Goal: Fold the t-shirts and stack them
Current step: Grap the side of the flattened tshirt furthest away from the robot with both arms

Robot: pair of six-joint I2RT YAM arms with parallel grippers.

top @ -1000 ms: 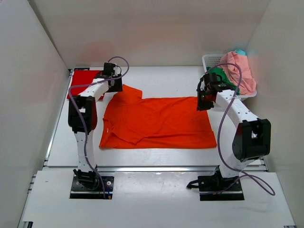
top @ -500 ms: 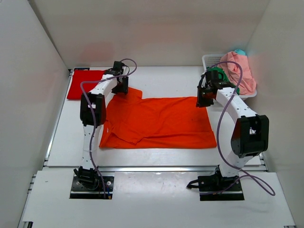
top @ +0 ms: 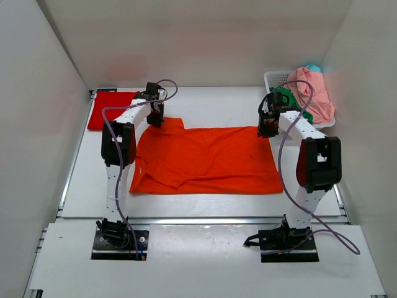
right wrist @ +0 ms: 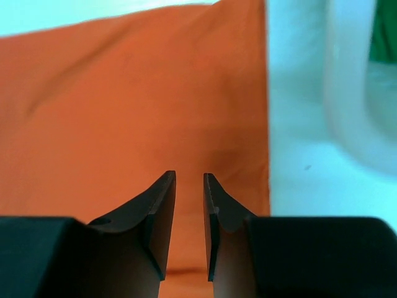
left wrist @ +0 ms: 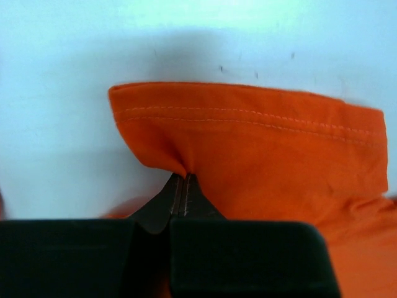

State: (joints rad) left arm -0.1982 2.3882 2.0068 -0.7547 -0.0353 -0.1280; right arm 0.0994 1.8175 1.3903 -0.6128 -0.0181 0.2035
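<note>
Orange t-shirt [top: 208, 160] is spread flat across the middle of the white table [top: 211, 102], sleeves to the left and bottom hem to the right. We see a fold of cloth lying over the body at its near-left corner. The left gripper [left wrist: 181, 186] is at the far-left sleeve. In the left wrist view its fingers are pressed together with no gap, and the orange cloth puckers right into the tips, so we read it as pinching a bit of sleeve. The sleeve's stitched hem runs across just beyond the tips. The right gripper [right wrist: 190, 186] sits over the far-right corner of the same shirt, just inside its right edge. Its fingers are a narrow slit apart with nothing between them, only orange cloth showing through the gap. We can't tell whether those tips touch the cloth. The red t-shirt [top: 110, 110] lies folded flat at the far-left corner of the table, apart from the orange one. A white basket [top: 273, 79] stands at the far-right corner with more shirts piled in it. The green shirt [top: 288, 99] is on the near-left side beside the right arm's wrist, the pink shirt [top: 313, 93] is heaped over the top, and a bit of the teal shirt [top: 314, 67] peeks out at the back.
</note>
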